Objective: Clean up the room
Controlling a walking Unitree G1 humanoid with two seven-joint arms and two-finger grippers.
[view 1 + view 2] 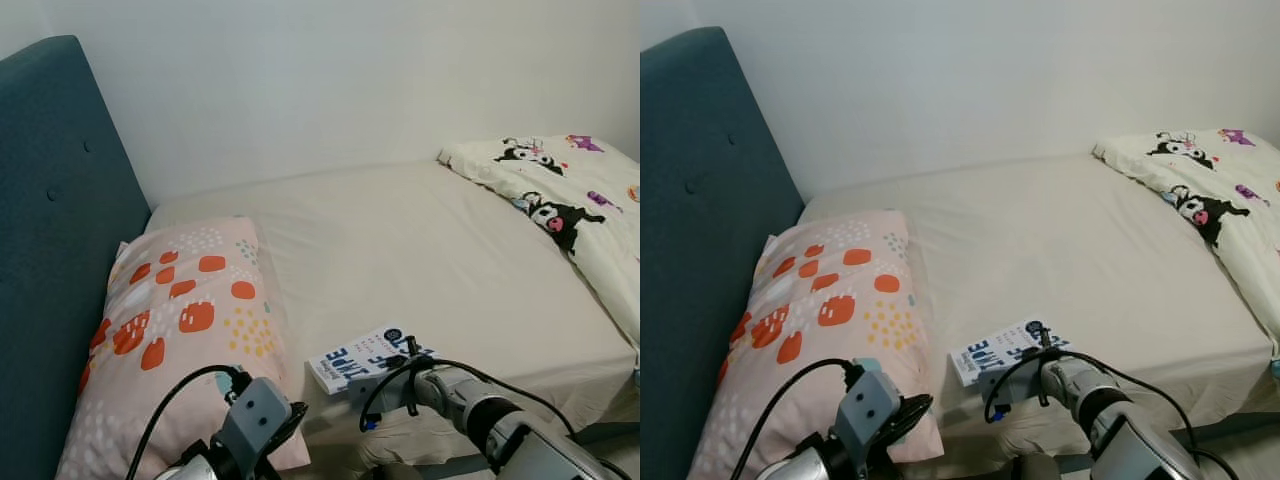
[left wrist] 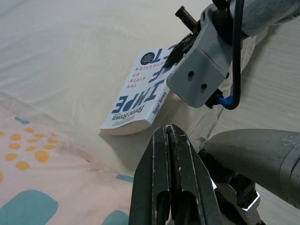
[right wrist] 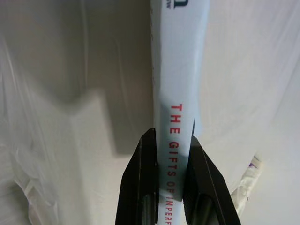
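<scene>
A white paperback book [image 1: 352, 360] with blue and red lettering lies near the front edge of the cream bed [image 1: 420, 250]. My right gripper [image 3: 169, 154] is shut on the book's edge [image 3: 177, 93], one black finger on each side of it. My right wrist [image 1: 440, 385] reaches in from the lower right. My left gripper [image 2: 169, 140] is shut, holds nothing, and hovers at the pillow's front corner, short of the book [image 2: 140, 98].
A pink pillow [image 1: 180, 330] with orange and yellow spots lies against the teal headboard [image 1: 50, 250]. A cartoon-print duvet [image 1: 560, 200] is bunched at the bed's right side. The white wall [image 1: 350, 80] stands behind.
</scene>
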